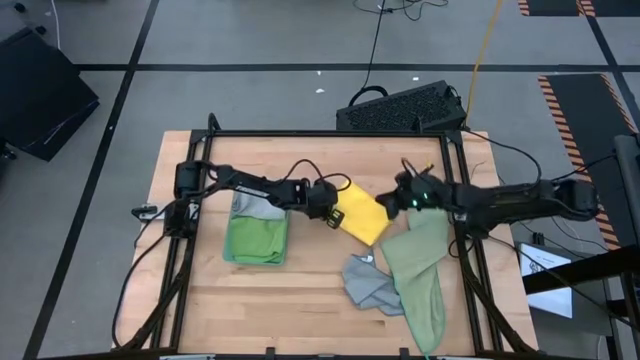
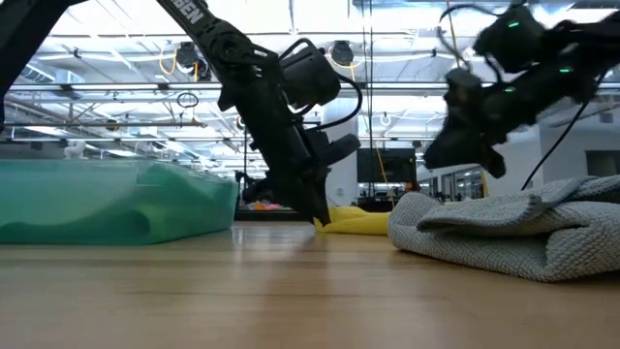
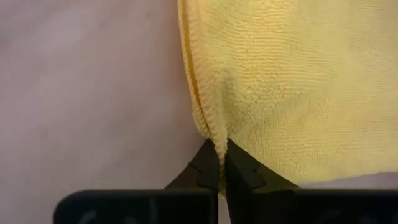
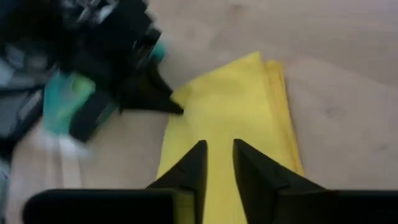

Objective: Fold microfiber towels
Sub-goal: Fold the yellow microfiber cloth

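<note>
Yellow towel [image 1: 360,214]: you see it folded, flat on the desk [image 1: 300,310], your landmark.
Left hand [image 3: 219,163]: pressed together, pinching the yellow towel's edge.
Right hand [image 4: 217,155]: over the yellow towel's opposite side, fingers slightly apart, holding nothing.

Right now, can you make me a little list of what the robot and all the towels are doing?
left gripper: jaws shut on the edge of the yellow towel
right gripper: over the yellow towel, jaws slightly apart, holding nothing
folded stack: bright green on top, by the left arm
waiting towels: grey towel, pale sage towel, both crumpled
surface: wooden table
</note>
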Controlling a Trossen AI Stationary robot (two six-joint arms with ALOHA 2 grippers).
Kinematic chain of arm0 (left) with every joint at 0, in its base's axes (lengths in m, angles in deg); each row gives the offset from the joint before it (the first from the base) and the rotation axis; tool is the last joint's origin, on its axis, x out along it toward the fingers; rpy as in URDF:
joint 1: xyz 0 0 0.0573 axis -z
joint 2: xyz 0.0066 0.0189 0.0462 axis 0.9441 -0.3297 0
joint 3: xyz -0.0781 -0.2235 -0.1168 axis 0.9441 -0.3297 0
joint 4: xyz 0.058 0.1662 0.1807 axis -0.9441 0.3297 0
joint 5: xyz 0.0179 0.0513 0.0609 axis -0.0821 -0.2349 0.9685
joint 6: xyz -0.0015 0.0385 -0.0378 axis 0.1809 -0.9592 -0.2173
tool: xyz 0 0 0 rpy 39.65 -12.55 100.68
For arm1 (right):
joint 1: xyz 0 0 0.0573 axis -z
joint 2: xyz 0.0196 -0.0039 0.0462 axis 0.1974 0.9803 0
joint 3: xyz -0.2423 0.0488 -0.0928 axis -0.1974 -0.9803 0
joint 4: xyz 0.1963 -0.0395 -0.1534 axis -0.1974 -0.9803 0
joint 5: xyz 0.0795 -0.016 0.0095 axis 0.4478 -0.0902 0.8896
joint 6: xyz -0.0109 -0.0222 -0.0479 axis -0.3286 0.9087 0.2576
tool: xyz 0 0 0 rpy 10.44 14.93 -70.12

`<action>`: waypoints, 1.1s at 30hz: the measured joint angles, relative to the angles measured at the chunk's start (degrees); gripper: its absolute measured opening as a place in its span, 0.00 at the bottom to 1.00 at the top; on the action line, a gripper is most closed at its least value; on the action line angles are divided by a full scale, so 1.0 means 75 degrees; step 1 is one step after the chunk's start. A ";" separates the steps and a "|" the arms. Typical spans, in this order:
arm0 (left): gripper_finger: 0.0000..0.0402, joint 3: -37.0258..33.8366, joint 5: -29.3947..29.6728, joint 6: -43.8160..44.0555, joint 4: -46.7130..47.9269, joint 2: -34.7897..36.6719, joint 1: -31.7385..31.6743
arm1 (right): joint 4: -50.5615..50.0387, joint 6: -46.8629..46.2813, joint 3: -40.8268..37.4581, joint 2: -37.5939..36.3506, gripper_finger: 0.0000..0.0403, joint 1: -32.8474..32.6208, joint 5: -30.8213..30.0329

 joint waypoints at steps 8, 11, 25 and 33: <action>0.01 0.0000 -0.0784 -0.1629 -0.0372 0.0006 -0.0497 | -0.0123 0.0339 0.1403 0.2126 0.38 0.2829 0.3123; 0.03 0.0000 -0.1140 -0.2199 -0.0370 0.0016 -0.0668 | -0.0342 0.0428 0.2083 0.3100 0.45 0.3380 0.3954; 0.03 0.0000 -0.1739 -0.3393 -0.0366 0.0035 -0.1273 | -0.3541 0.2166 0.4810 0.5515 0.69 0.3737 0.3952; 0.04 0.0000 -0.1890 -0.3919 -0.0364 0.0038 -0.1640 | -0.3170 0.2376 0.4870 0.6101 0.69 0.3667 0.3801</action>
